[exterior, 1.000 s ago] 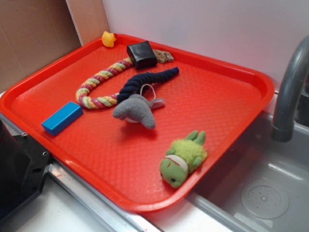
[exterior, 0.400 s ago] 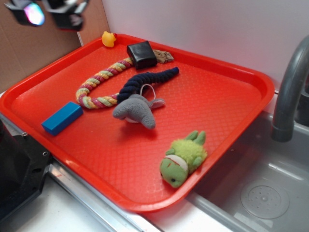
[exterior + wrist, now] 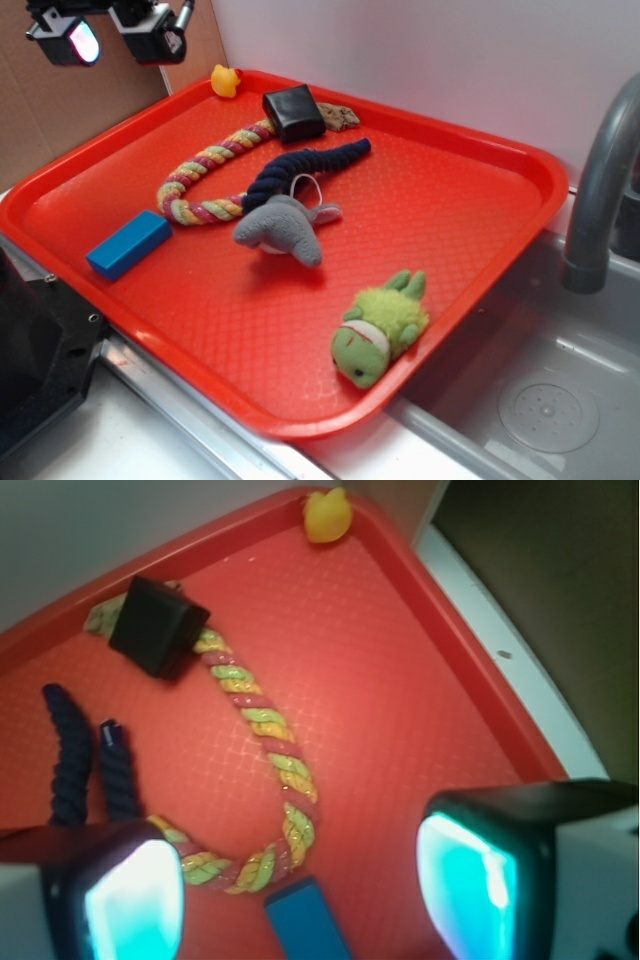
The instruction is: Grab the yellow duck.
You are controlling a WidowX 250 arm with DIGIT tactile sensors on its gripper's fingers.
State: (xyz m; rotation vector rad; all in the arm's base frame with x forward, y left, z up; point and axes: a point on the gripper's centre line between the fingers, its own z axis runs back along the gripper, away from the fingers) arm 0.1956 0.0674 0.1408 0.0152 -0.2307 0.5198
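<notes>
The yellow duck (image 3: 225,80) is tiny and glossy and sits in the far left corner of the red tray (image 3: 480,240), left of the black square block (image 3: 293,113). In the wrist view the duck (image 3: 327,516) is at the top edge, far ahead of the jaws. My gripper (image 3: 108,33) hangs high at the top left, above the tray's left rim and well left of the duck. It is open and empty, with both glowing pads (image 3: 135,900) wide apart.
On the tray lie a multicoloured rope (image 3: 205,175), a dark blue knotted rope (image 3: 300,165), a grey plush (image 3: 280,228), a blue block (image 3: 128,244) and a yellow-green plush animal (image 3: 382,325). A cardboard wall (image 3: 70,110) stands left. A sink (image 3: 540,400) and faucet (image 3: 600,190) are right.
My gripper came into view at the top left and has dropped slightly lower and to the right. The things on the tray have not moved.
</notes>
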